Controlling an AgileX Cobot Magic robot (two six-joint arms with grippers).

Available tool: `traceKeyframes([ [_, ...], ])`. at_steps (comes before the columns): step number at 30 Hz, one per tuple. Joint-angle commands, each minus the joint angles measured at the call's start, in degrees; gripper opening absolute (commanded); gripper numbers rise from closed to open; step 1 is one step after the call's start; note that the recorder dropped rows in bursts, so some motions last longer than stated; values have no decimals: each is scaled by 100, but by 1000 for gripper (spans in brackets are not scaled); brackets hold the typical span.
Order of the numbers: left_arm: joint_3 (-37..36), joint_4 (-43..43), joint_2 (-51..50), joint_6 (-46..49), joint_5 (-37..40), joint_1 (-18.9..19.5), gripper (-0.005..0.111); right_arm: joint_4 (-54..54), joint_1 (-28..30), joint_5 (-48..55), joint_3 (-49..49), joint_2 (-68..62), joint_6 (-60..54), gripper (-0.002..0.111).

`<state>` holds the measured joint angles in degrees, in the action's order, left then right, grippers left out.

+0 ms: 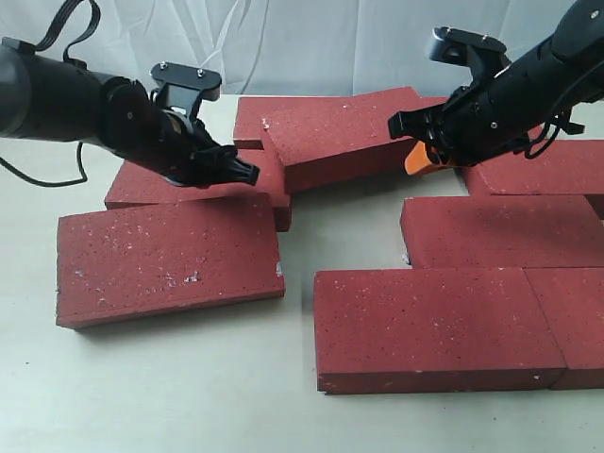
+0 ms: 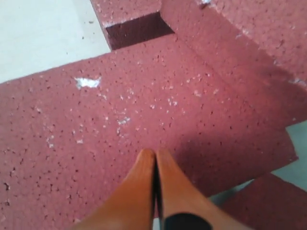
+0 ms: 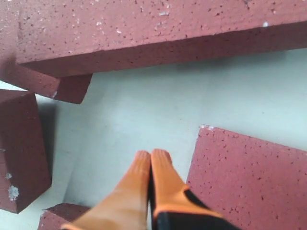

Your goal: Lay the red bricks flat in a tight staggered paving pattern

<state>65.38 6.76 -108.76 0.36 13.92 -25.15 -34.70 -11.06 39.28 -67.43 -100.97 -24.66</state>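
Several red bricks lie on the pale table (image 1: 189,377). My left gripper (image 1: 247,172) is shut and empty, its orange tips (image 2: 154,155) pressed on or just above a back-left brick (image 2: 120,124). A tilted brick (image 1: 349,132) rests partly on top of that brick and its neighbours. My right gripper (image 1: 420,159) is shut and empty beside the tilted brick's right end. In the right wrist view its tips (image 3: 151,158) hang over bare table, between the tilted brick (image 3: 158,28) and a flat brick (image 3: 249,177).
A large brick (image 1: 170,255) lies tilted at the front left. Two bricks (image 1: 425,326) (image 1: 576,321) sit end to end at the front right, with another (image 1: 500,226) behind them. One more brick (image 1: 557,165) lies under the right arm. A white curtain hangs behind.
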Motion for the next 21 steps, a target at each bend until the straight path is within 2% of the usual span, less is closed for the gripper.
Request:
traceKeyframes([
  [1,32,-12,-33,1,398,-16,0,-14,-9,-23,-29,10,-18,-1],
  [9,32,-12,-33,230,1132,-16,0,-14,-9,-46,-29,10,-18,-1],
  [13,32,155,-22,722,1441,-16,0,-14,-9,-36,-29,10,-18,-1],
  [21,32,623,303,957,1368,-19,0,-14,-9,-36,-29,10,-18,-1],
])
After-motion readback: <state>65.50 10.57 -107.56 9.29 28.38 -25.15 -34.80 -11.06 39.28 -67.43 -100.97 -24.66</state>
